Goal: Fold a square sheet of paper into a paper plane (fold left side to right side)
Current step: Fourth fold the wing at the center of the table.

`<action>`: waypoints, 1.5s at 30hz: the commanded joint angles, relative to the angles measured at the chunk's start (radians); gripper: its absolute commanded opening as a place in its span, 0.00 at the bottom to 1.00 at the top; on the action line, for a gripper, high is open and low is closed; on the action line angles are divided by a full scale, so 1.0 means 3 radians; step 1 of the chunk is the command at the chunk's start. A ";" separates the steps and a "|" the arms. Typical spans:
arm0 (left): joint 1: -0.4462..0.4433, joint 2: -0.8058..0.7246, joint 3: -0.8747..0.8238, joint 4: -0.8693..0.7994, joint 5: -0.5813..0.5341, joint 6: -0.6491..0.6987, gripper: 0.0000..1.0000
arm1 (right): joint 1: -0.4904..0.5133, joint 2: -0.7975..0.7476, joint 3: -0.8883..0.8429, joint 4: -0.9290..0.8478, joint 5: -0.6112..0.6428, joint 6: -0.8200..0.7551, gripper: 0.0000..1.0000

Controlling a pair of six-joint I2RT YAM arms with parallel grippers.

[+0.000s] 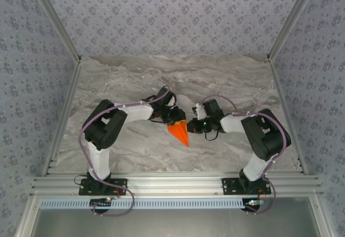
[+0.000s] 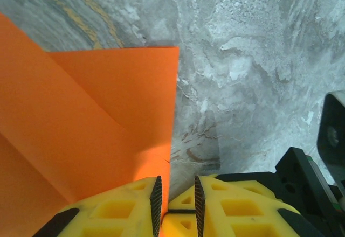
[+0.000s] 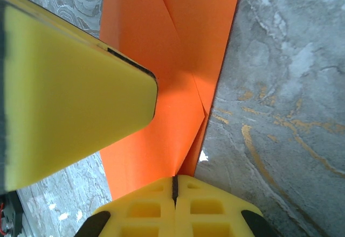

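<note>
Now, orange paper (image 1: 180, 132): folded into a pointed wedge near the middle of the counter (image 1: 161, 81). Its wide end is at 12 o'clock and its tip aims at about 5 o'clock, toward the arm bases. Diagonal creases cross it in both wrist views.
Left fingers (image 2: 157, 199): at the wedge's wide 12 o'clock end in the top view. The pads stand a narrow way apart. The paper's straight edge runs into the gap beside one pad, and grey counter shows through the rest of the gap, so the pads are not closed on the sheet.
Right fingers (image 3: 145, 210): at the wedge's 3 o'clock edge, pressed fully together. Their tips touch the paper where its creases meet. Whether a layer is nipped between them cannot be told.
Spacing: both sets of fingers sit close together over the paper. One yellow left finger looms at 9 o'clock in the right wrist view.
</note>
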 commanded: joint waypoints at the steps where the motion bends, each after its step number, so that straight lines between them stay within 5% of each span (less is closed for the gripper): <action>1: -0.0016 0.0064 -0.0044 -0.0097 -0.0062 0.0065 0.25 | 0.0049 0.0162 -0.0040 -0.0377 0.0256 -0.0096 0.00; 22: -0.0017 0.0113 -0.0258 -0.0084 -0.0168 0.0068 0.24 | 0.0070 0.0158 0.0049 -0.0411 0.0202 -0.0112 0.00; 35: -0.0018 0.0090 -0.0451 0.0008 -0.0201 0.0022 0.23 | -0.0082 -0.0557 0.0200 -0.0831 0.0236 -0.0173 0.27; 45: -0.0016 0.0075 -0.0441 -0.0004 -0.0201 0.0032 0.23 | 0.0132 -0.0804 0.0002 -0.0617 -0.0543 0.0161 0.21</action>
